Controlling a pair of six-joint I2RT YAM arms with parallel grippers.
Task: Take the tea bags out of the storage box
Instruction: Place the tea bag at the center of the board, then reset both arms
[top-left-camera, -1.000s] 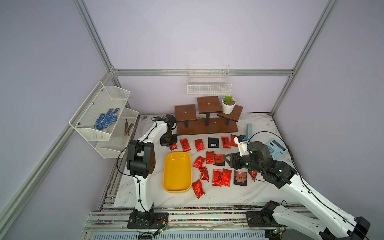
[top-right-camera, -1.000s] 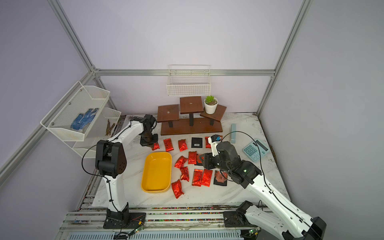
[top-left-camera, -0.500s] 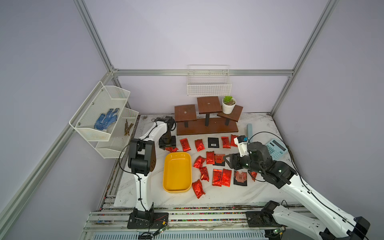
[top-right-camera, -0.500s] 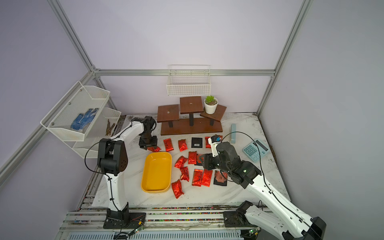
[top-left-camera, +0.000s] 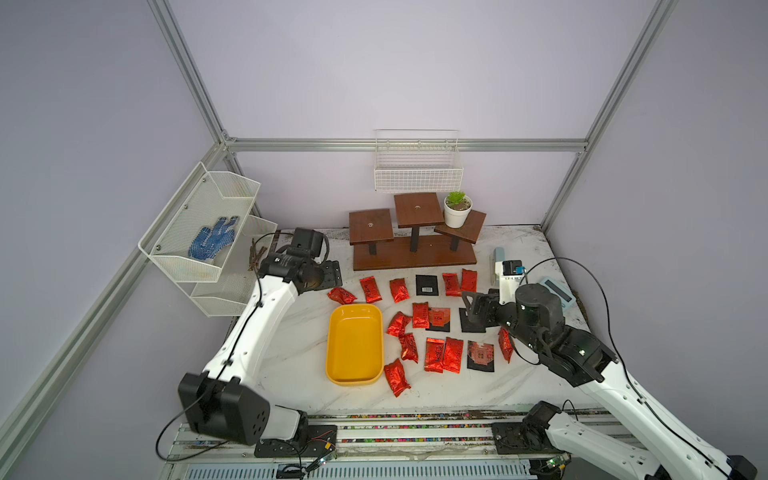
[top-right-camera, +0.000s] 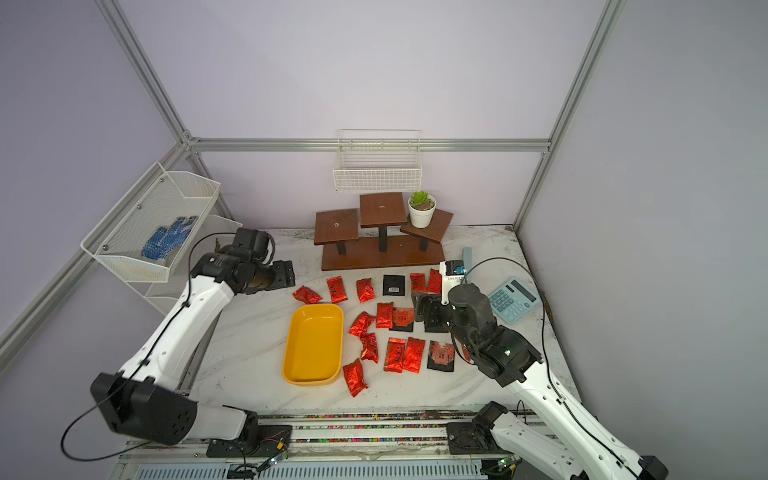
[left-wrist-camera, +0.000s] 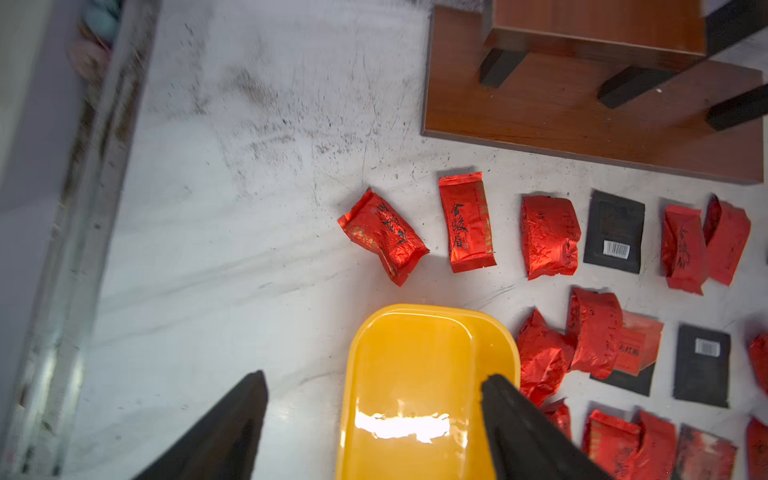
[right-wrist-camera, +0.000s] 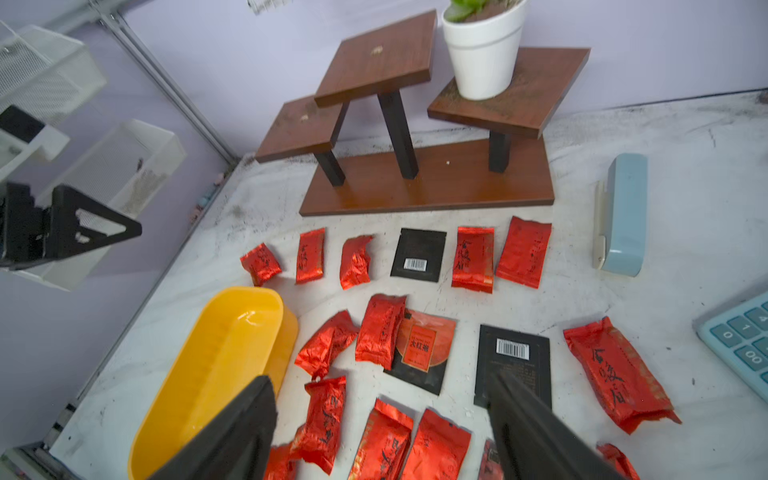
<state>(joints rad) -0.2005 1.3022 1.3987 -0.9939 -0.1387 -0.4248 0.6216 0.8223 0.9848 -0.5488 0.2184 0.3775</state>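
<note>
As left pincer (left-wrist-camera: 374, 376) gapes, tea bag (left-wrist-camera: 382, 236) lies near.

From the left wrist I get only the tips of the left fingers (left-wrist-camera: 232, 428). The tray (left-wrist-camera: 415, 353) runs off the frame edge past them, and the stand (left-wrist-camera: 582, 124) is cropped too. The rail (left-wrist-camera: 75, 249) beside the table (left-wrist-camera: 249, 208) smears into blur. On the right wrist the calculator (right-wrist-camera: 739, 336) is cut at the edge, the plant (right-wrist-camera: 482, 54) loses its top, and one right finger (right-wrist-camera: 536, 436) covers a corner of a black sachet (right-wrist-camera: 513, 361). In a top view the right arm (top-left-camera: 561, 345) hides part of a red bag (top-left-camera: 504, 347), and I can't make out what lies in the lower basket (top-left-camera: 226, 291).
</note>
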